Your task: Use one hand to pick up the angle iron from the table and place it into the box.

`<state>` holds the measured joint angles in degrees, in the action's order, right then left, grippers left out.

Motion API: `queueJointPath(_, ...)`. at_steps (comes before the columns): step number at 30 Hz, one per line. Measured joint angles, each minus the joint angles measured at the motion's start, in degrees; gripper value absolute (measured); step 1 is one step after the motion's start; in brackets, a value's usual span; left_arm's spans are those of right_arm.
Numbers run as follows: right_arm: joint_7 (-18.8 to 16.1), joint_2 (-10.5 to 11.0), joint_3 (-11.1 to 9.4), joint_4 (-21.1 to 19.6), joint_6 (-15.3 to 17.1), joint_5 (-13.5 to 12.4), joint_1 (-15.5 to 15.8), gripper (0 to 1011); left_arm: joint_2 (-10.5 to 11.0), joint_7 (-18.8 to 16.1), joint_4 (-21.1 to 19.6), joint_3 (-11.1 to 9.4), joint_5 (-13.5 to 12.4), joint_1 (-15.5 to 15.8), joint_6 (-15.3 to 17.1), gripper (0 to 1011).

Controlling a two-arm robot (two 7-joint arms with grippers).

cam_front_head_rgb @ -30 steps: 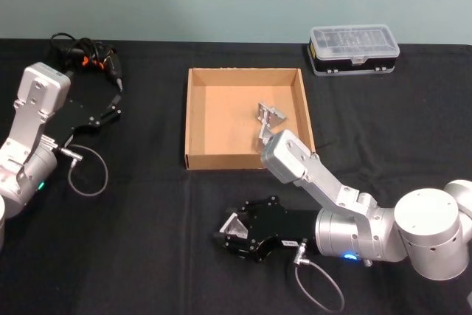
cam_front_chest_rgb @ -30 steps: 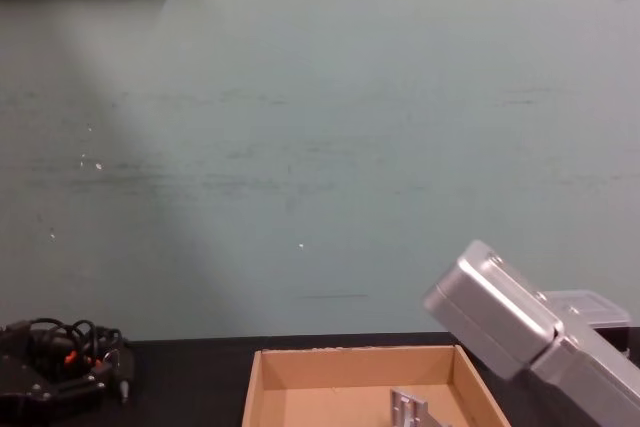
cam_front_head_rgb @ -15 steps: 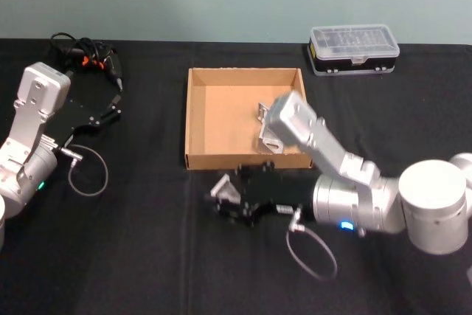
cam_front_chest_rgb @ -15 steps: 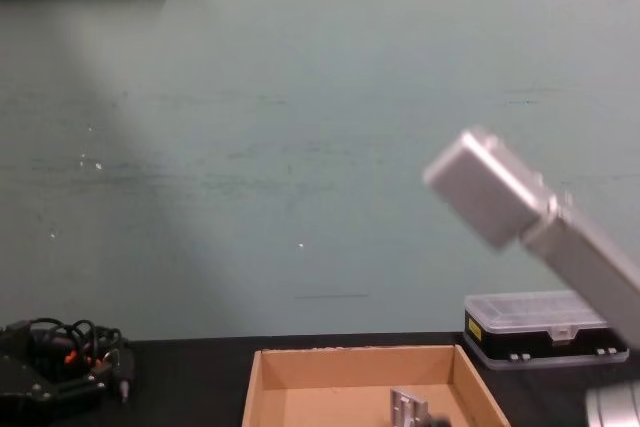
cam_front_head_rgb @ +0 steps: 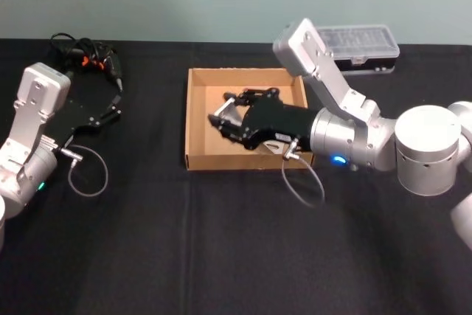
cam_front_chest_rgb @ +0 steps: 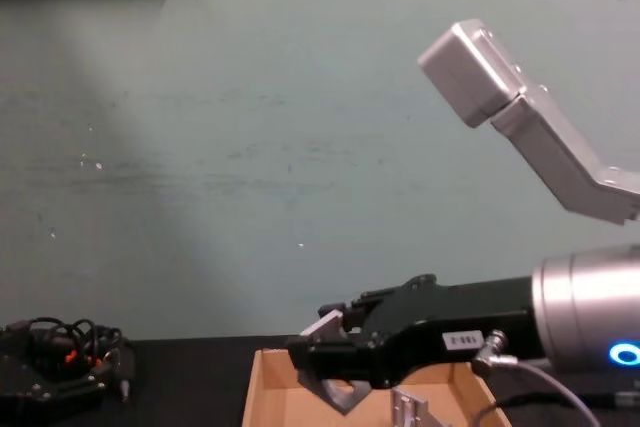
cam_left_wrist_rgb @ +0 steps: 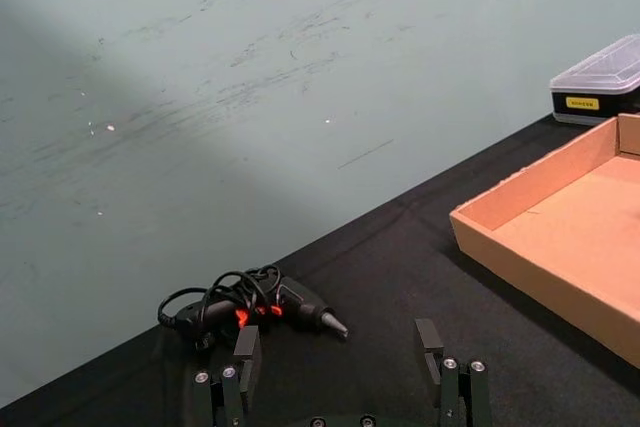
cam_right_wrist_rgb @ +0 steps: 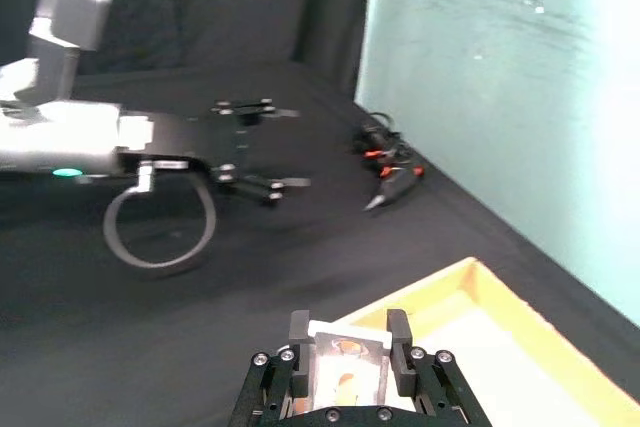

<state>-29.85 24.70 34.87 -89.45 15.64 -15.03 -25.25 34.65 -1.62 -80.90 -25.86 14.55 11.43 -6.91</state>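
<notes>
My left tool (cam_left_wrist_rgb: 340, 372) sits parked over the table's (cam_front_head_rgb: 147, 256) left side, jaws apart, gripping nothing, near a cabled hot glue gun. My right tool (cam_front_head_rgb: 225, 117) grips the angle iron (cam_front_chest_rgb: 330, 332), held above the box (cam_front_head_rgb: 193, 127) interior, I judge ready for release. More than one bracket (cam_front_chest_rgb: 412, 409) already lies inside. Matte black table, plastic case (cam_front_head_rgb: 361, 38) at back, pale green wall (cam_front_chest_rgb: 250, 97).

Four views sharing the box (cam_front_head_rgb: 196, 127)
</notes>
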Motion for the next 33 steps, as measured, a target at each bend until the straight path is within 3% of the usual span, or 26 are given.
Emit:
queueJointPath(7,1.7,-3.6,0.5,7.8,-2.6,3.3,-3.7,458,0.0,0.0,0.0,0.0,0.0,0.0,0.0,1000)
queueJointPath(19,2.1,-8.1,0.6,17.9,-4.3,6.0,-6.7,458,0.0,0.0,0.0,0.0,0.0,0.0,0.0,1000)
queueJointPath(33,1.9,-10.8,0.1,23.7,-4.9,7.9,-7.9,458,0.0,0.0,0.0,0.0,0.0,0.0,0.0,1000)
